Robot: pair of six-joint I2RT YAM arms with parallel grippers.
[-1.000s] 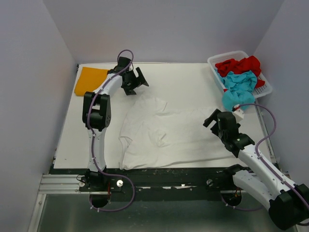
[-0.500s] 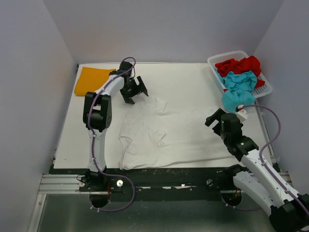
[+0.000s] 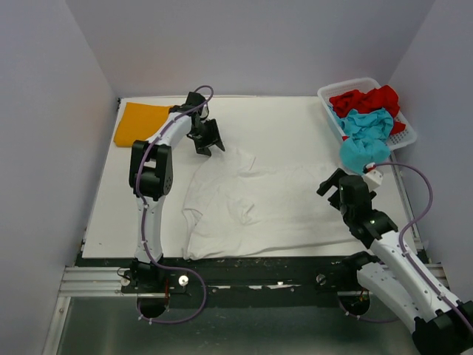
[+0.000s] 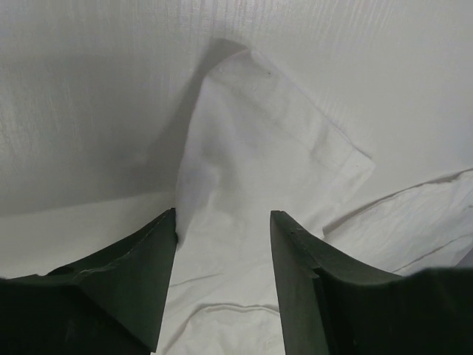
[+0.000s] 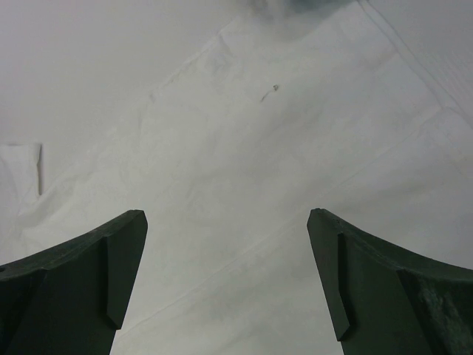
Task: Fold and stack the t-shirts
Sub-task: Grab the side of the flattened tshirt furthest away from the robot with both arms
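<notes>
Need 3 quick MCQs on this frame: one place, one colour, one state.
1. Where on the table lies the orange t-shirt? A) near-right corner B) far-left corner C) centre
2. Which t-shirt colours are in the basket? A) white and orange B) red only C) red and teal
3. The left tool is: A) open by the white t-shirt B) shut on cloth C) out of view

1 B: it lies at the far-left edge.
2 C: a red t-shirt and a teal t-shirt fill it.
3 A: its fingers stand apart, gripping nothing.
</notes>
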